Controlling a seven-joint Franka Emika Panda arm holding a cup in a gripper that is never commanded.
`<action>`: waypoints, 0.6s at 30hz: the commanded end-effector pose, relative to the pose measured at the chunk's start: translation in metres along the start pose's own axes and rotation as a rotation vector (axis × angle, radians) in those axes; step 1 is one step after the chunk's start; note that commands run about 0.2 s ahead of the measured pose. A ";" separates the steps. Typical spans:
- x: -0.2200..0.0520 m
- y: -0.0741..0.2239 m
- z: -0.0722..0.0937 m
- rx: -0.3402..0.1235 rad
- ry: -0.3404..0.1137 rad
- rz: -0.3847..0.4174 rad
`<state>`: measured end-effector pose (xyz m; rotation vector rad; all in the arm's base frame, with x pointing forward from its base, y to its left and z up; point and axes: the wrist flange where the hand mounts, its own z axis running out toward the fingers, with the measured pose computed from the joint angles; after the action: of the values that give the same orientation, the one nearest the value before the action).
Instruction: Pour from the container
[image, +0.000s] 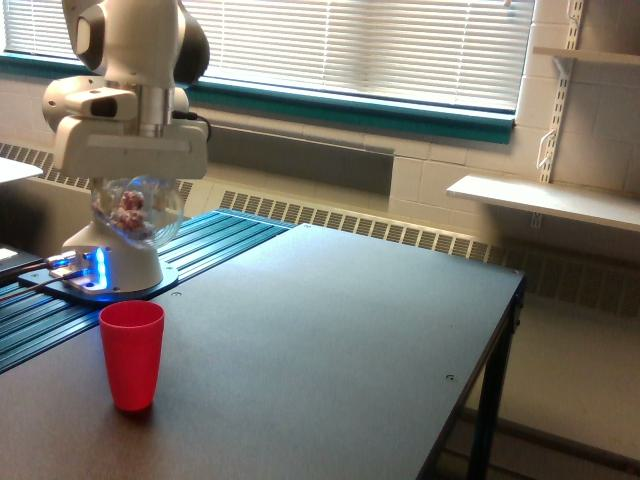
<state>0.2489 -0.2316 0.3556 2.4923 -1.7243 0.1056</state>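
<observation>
Currently the gripper (137, 192) is hanging above the dark table (330, 340), at the exterior view's left. Under it the container (137, 212), a clear rounded jar, is sitting in the grip with small reddish-pink pieces (130, 203) showing inside. Fingers themselves are hiding behind the white hand body and the glass, so I cannot tell from this view how far they are closed, only that the jar is hanging off the hand and clear of the table.

Container is sitting in the air above the red cup (132, 354) and a little further back, well apart from it vertically. Red cup is standing upright on the table near the front edge, mouth up, nothing visible inside from this angle.

Behind the jar the robot base (105, 272) is glowing blue at its foot, on a ribbed blue-green surface (215, 240). Window blinds (370, 45) are running across the back wall.
</observation>
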 end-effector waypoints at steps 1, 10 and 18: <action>0.019 0.002 0.003 -0.019 0.006 0.056; 0.029 -0.001 0.015 -0.085 0.014 0.043; 0.026 0.000 0.023 -0.140 0.024 -0.015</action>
<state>0.2562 -0.2598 0.3368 2.4052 -1.6665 0.0103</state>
